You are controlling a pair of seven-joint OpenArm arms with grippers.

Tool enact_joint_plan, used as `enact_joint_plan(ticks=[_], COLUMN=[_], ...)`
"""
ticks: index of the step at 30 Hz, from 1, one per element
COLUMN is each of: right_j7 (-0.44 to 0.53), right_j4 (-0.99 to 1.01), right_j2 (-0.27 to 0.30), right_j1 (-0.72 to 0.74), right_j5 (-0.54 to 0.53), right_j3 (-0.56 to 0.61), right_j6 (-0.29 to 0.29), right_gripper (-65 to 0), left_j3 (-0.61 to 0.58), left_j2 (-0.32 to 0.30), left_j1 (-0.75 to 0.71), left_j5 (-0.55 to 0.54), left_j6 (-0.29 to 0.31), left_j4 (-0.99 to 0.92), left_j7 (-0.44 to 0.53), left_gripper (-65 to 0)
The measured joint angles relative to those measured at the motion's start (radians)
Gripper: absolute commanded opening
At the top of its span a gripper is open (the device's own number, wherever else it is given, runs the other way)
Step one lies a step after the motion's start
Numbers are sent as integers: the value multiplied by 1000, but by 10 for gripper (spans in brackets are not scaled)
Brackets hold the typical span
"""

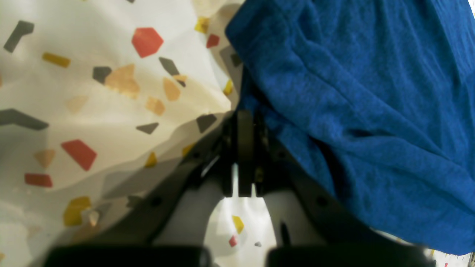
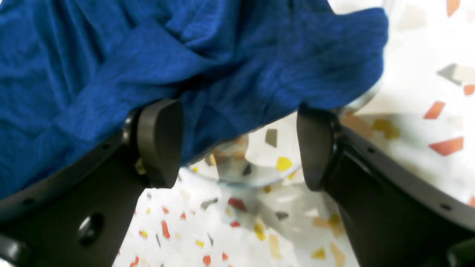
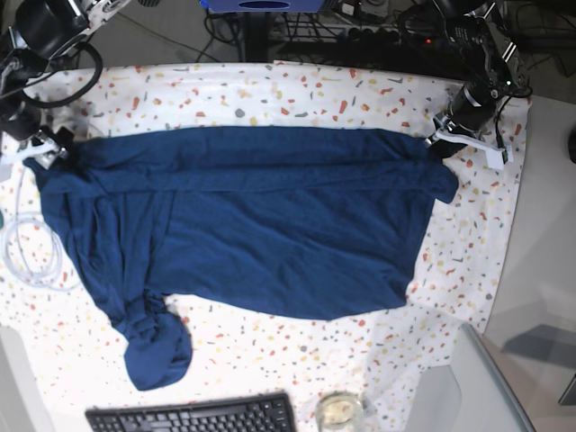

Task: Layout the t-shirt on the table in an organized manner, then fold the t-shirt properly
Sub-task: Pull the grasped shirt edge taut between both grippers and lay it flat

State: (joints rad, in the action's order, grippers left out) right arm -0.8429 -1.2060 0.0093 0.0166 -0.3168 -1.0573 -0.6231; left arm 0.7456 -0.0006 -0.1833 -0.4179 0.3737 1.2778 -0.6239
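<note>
The left gripper [image 1: 243, 148] has its jaws pressed together at the shirt's [image 3: 261, 225] corner on the base view's right; whether cloth is pinched between them cannot be told, since the wrist view shows the navy fabric lying just beside the closed tips. The right gripper [image 2: 237, 148] stands with jaws wide apart, the shirt's edge lying beneath and between the pads, nothing clamped. The shirt lies spread across the table [image 3: 297, 90], its far edge stretched fairly straight between the two arms, so the laying-out looks partly done. What is left, by my reading: a long fold runs along the upper body, the near hem slants, and one sleeve is bunched into a lump at the near left. No proper fold has begun. As for room, open table lies beyond the far edge and along the near side, but a keyboard [image 3: 189, 416] and a small glass [image 3: 338, 410] sit at the near edge, a white cable [image 3: 27, 252] lies beside the shirt's left, and the table ends close by the left gripper.
</note>
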Motion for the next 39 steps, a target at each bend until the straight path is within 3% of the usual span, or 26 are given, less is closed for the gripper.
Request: enact_joint_plan(ticks=[9,11,14,17,19,24,28,31,39], right_j7=[66,66,34,-37,-89,-214,-286,-339,-292], right_j4=[98,100,94,8,-62,-203,-220,-221,-220], right_j2=[35,37,31,2,5,18,20,21,4], right_j1=[24,24,21,6,6,57,101,94,-24], right_j5=[-32,-21,-14,10,10,2,4,5,3], right_j3=[-1,-1,-1,2,4,8,10,10,10], right_j6=[-5,-5,-3,-1,0,6,5,48,51], right_gripper=[-233,-350,-650,-615,-650,-648,-648,-648,-648], left_j3=[2,0,-1,2,3,-1,0,1,6], left_j2=[0,-1,0,0,-3,-43,-64,-61,-67], left_j1=[0,0,-1,-12,-11,51,69,58,-40], left_j5=[-1,-1,18,34,34,21,25,25,23], left_j6=[0,0,-1,-8,-9,-7,-8,-7,-4], left_j4=[0,0,47,132,199,266,270,270,266], left_j7=[0,0,-85,-164,-211,-307,-315,-316,-303], left_gripper=[-650,-650,-650,-650,-650,-650,-650,-650,-650])
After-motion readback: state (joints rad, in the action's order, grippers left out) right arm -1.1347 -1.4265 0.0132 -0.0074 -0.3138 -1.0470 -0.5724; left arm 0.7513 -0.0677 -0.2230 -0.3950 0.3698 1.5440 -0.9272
